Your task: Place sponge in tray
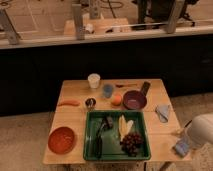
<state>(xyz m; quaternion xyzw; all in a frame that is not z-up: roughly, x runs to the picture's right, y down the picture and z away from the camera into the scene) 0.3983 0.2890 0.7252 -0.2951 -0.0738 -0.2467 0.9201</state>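
A green tray sits at the front middle of the wooden table. It holds a dark brush-like tool, a banana and dark grapes. A small blue rectangular sponge is at the table's front right edge. My white arm comes in from the lower right, and my gripper is right at the sponge. It does not hold the sponge.
Behind the tray are a white cup, a blue cup, an orange, a maroon bowl, a dark can and a small metal cup. A carrot and a red bowl lie left. A pale blue cloth lies right.
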